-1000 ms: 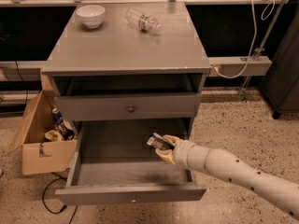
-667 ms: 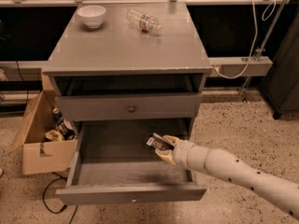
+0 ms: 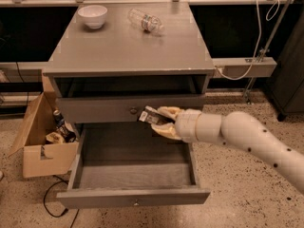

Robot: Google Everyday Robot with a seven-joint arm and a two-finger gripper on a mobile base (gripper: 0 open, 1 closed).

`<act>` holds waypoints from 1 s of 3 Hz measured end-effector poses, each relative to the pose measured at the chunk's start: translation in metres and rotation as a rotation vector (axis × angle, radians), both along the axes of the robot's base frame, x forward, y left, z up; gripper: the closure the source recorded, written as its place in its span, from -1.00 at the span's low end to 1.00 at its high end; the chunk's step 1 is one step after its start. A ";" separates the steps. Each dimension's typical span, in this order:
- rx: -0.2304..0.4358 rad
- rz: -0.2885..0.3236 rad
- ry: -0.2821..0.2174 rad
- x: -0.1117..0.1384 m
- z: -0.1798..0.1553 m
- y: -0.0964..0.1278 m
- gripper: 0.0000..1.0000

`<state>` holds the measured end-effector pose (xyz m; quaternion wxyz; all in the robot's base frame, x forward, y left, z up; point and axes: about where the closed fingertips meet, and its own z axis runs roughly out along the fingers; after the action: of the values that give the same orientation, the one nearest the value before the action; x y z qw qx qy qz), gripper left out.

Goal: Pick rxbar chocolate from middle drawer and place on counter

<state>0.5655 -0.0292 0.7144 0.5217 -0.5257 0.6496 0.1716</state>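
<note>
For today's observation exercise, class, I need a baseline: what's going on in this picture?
The robot's gripper is shut on the rxbar chocolate, holding it above the open middle drawer, level with the closed drawer front above. The bar is not yet on the counter, where a white bowl and a clear bottle on its side sit near the back.

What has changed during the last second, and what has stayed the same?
The gripper, shut on the rxbar chocolate, has risen out of the middle drawer and now holds the bar before the drawer front above. The middle drawer stays open; the bowl and the bottle on the counter have not moved.
</note>
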 end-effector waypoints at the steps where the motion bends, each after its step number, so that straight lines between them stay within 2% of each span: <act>1: -0.041 0.041 -0.081 0.008 0.091 0.014 1.00; 2: -0.129 0.033 -0.167 0.016 0.145 0.029 1.00; 3: -0.128 0.036 -0.179 0.015 0.149 0.032 1.00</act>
<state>0.5801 0.0032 0.8636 0.5398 -0.5829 0.6004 0.0917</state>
